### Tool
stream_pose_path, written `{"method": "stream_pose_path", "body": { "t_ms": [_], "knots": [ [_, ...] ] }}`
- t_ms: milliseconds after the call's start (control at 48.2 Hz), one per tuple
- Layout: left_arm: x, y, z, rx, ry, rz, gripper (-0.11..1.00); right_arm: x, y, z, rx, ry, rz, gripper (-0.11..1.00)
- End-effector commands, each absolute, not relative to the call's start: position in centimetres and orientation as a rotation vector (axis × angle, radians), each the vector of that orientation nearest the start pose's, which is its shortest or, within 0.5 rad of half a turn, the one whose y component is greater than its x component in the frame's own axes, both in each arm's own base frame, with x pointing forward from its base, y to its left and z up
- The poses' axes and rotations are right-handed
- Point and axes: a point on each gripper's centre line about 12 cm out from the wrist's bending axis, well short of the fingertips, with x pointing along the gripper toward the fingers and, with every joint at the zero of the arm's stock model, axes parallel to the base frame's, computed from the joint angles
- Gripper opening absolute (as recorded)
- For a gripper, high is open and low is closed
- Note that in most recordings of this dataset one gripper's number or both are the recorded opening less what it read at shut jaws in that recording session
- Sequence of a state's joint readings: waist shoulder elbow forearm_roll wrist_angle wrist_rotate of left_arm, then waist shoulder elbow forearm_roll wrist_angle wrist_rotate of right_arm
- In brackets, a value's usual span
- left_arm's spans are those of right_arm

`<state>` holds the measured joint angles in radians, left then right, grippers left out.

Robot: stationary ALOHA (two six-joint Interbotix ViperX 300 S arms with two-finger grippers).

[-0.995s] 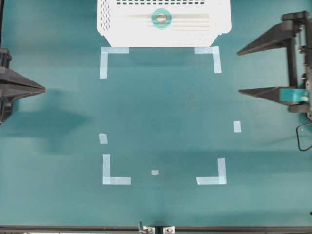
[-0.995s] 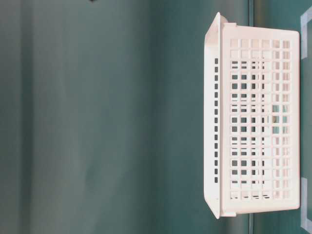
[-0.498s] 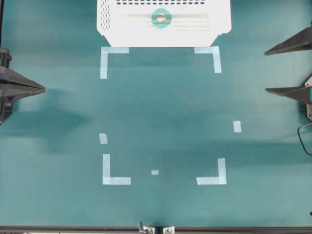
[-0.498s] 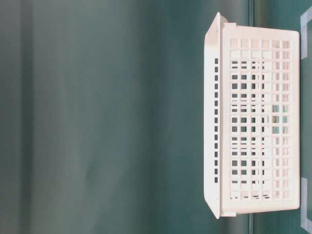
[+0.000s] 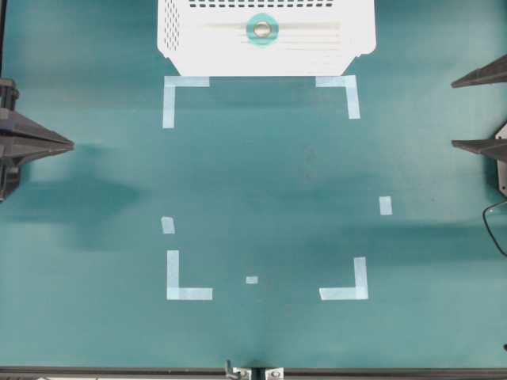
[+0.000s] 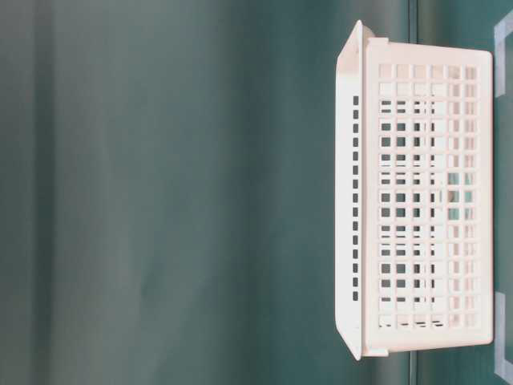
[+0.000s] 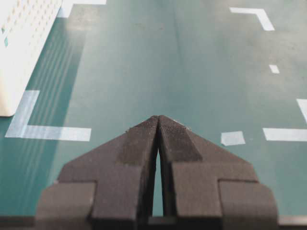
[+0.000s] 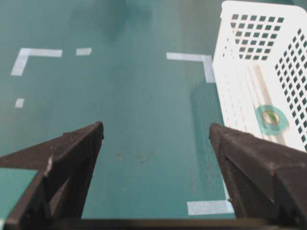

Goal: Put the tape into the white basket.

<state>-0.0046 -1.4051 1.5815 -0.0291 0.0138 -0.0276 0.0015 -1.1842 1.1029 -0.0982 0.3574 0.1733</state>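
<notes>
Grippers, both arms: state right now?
Left gripper: closed, fingertips pressed together, holding nothing.
Right gripper: open wide, empty; the tape lies in the white basket.

You are at a lab test bench: a plain teal table point(image 5: 261, 174) marked with pale tape corner marks point(image 5: 186, 281), ahead of your left gripper point(image 5: 67, 145).

Teal tape point(image 5: 262, 29) – pale core, white perforated basket point(image 5: 178, 32), black end effectors
</notes>
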Motion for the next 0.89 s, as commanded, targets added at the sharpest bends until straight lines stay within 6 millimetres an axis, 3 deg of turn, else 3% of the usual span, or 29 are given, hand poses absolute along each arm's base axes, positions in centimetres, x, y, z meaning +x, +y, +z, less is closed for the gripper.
{"method": "stream_pose_path", "body": {
  "t_ms": [0, 746, 871],
  "knots": [
    [12.7, -0.1, 16.5, -0.053, 0.181, -0.001, -0.11, 15.5, -0.4, 29.0, 0.078, 0.249, -0.043, 0.94],
    [12.7, -0.1, 16.5, -0.053, 0.181, -0.001, -0.11, 14.4, -0.2, 25.1, 0.069, 0.156, -0.023, 0.94],
    [12.7, -0.1, 16.6, -0.053, 0.180, -0.002, -0.11, 14.3, -0.2, 23.5, 0.058, 0.193, -0.025, 0.94]
  ]
}}
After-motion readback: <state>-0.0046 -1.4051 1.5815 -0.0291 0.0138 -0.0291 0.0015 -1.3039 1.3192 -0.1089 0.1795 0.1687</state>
